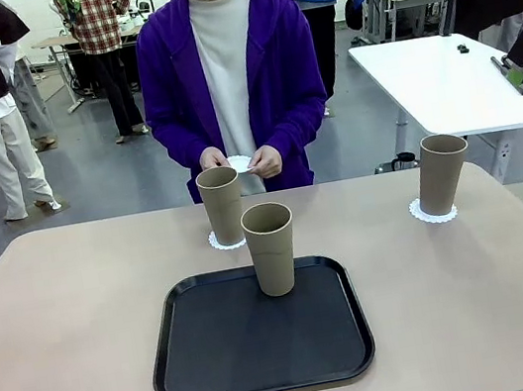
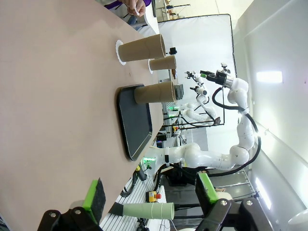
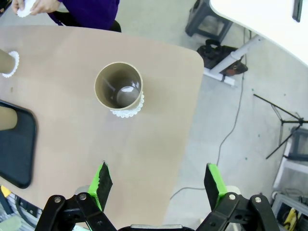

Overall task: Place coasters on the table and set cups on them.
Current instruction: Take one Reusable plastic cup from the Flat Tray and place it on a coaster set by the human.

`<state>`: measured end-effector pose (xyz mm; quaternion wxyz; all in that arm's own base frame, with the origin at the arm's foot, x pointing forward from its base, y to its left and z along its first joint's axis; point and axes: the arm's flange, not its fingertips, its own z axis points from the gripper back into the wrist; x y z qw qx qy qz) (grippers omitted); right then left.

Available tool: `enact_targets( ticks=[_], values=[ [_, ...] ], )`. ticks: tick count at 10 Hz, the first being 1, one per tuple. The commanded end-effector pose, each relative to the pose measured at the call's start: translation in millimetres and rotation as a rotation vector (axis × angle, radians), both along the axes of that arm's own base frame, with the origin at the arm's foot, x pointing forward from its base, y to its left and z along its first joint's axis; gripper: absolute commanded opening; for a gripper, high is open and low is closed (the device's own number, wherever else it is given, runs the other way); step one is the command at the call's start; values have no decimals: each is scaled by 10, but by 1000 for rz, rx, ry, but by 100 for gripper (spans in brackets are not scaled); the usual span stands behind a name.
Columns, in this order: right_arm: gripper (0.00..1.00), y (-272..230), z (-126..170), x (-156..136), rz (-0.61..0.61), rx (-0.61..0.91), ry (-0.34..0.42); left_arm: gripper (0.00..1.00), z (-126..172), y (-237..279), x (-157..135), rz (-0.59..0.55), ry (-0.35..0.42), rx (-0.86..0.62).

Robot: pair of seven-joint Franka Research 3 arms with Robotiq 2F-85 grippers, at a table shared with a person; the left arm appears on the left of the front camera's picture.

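Cup three (image 1: 271, 247) stands on the tray (image 1: 219, 363) at frame centre, its coaster (image 1: 239, 163) in the person's hands (image 1: 266, 163) above; my left claw (image 2: 150, 191) and right claw (image 3: 158, 179) gape empty, and I judge a high pinch may topple it.

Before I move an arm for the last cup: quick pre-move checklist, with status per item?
1. Left gripper open and empty: ok.
2. Right gripper open and empty: ok; it hangs to the right of the right cup.
3. Last cup upright on the black tray, nothing touching it: ok.
4. Third coaster laid on the table: not ok; the person's hands hold it at the far edge.
5. Centre cup seated on centre coaster, right cup on right coaster: ok.
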<state>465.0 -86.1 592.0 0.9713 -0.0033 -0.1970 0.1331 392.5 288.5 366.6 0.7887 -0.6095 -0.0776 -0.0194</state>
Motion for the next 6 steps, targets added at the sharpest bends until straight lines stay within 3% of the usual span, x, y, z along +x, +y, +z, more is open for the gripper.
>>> enact_targets(
  ticks=[1, 2, 3, 5, 6],
  values=[
    [100, 3, -38, -41, 10, -9, -12, 100, 29, 10, -9, 4, 2, 5],
    [100, 0, 0, 0, 0, 0, 0, 100, 29, 10, -9, 4, 2, 5],
    [100, -172, 21, -177, -66, 167, 59, 100, 29, 10, -9, 4, 2, 5],
    [100, -684, -142, -362, -169, 480, 228, 100, 29, 10, -9, 4, 2, 5],
    [100, -864, -253, -493, -146, 596, 313, 100, 29, 10, -9, 4, 2, 5]
  ],
)
